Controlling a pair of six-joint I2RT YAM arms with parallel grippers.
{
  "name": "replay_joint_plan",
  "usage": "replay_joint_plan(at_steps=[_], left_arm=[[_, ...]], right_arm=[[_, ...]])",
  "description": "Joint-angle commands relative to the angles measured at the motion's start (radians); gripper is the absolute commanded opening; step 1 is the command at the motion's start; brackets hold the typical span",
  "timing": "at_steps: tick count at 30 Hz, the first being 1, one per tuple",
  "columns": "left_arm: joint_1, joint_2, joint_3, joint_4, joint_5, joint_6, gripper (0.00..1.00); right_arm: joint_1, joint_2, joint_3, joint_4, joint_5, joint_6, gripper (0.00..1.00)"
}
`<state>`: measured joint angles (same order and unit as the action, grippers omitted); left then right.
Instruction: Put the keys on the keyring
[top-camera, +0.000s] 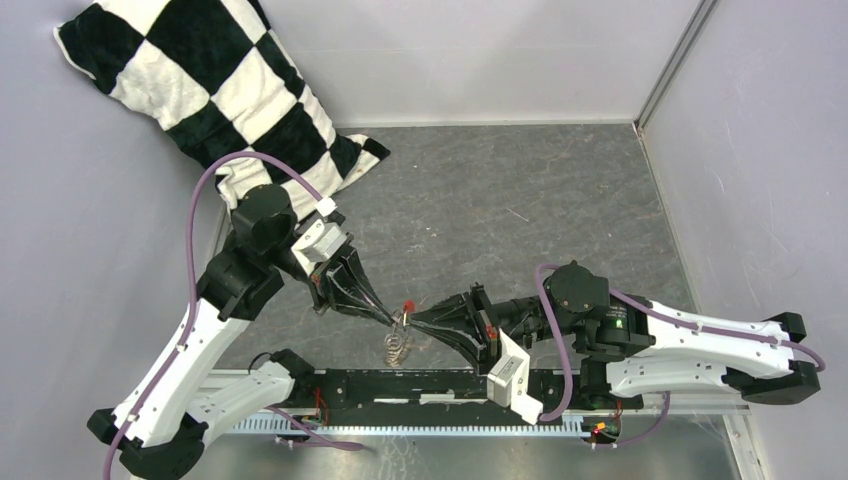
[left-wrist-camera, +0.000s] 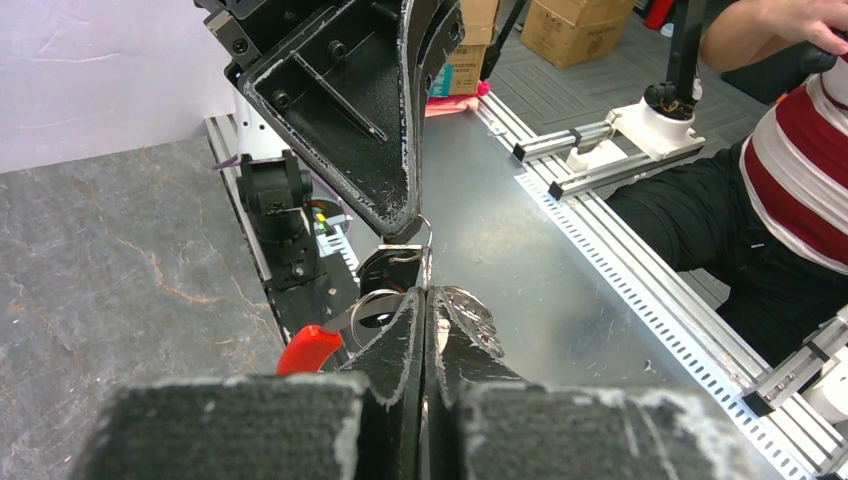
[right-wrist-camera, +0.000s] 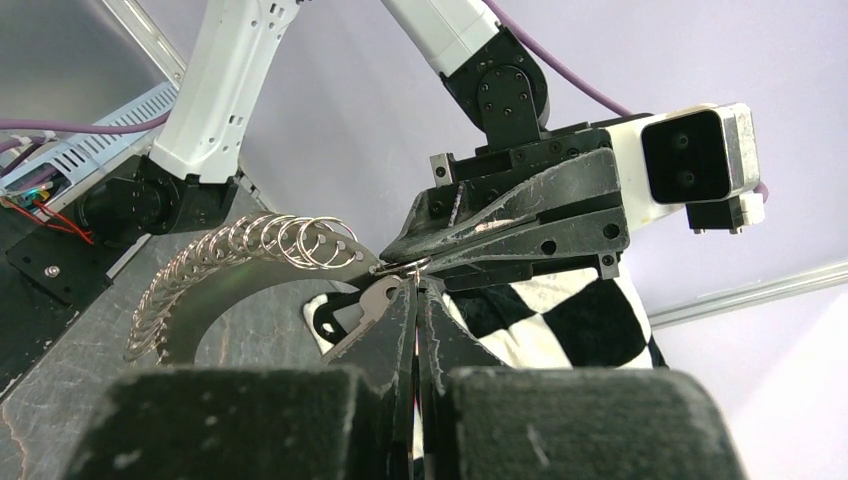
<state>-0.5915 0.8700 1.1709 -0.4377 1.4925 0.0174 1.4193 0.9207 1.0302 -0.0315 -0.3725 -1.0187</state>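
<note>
Centrally, near the front edge of the table, the left gripper and right gripper met tip to tip, with almost no gap between them. The keyring was held at that meeting point, clear of the surface. Its string of small silvery rings drooped toward the table, and the red tag sat just beside the fingertips.

The left jaws were pressed together, with the thin loop passing into the seam between them. The right jaws were likewise closed at the loop. Which piece lay between their pads could not be told.

A small dark-headed key hung directly under the right gripper's tips and against the loop. Whether it was threaded on could not be told.

The black rail along the near edge lay just beside the hanging rings, so room was tight on that side. Open grey surface extended to the far and right walls. The chequered cloth occupied the far left corner, near the left arm's elbow and well apart from the grippers.
</note>
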Motion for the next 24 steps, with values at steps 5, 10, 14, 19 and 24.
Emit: replay_joint_plan(at_steps=[5,10,14,19,24], left_arm=[[-0.002,-0.004,0.001,0.029,-0.018,-0.06,0.02],[-0.002,-0.004,0.001,0.029,-0.02,-0.059,0.02],[-0.002,-0.005,0.001,0.031,-0.023,-0.061,0.02],[-0.002,-0.006,-0.001,0.029,-0.028,-0.063,0.02],[-0.002,-0.008,-0.006,0.027,-0.039,-0.063,0.02]], right_arm=[[0.002,-0.016,0.024,-0.022,0.0,0.002,0.01],[0.002,-0.017,0.021,-0.028,-0.002,0.005,0.01],[0.002,-0.016,0.024,-0.028,-0.006,0.006,0.01],[0.001,-0.015,0.031,-0.012,-0.01,0.005,0.01],[0.003,-0.01,0.04,-0.012,-0.013,0.004,0.01]])
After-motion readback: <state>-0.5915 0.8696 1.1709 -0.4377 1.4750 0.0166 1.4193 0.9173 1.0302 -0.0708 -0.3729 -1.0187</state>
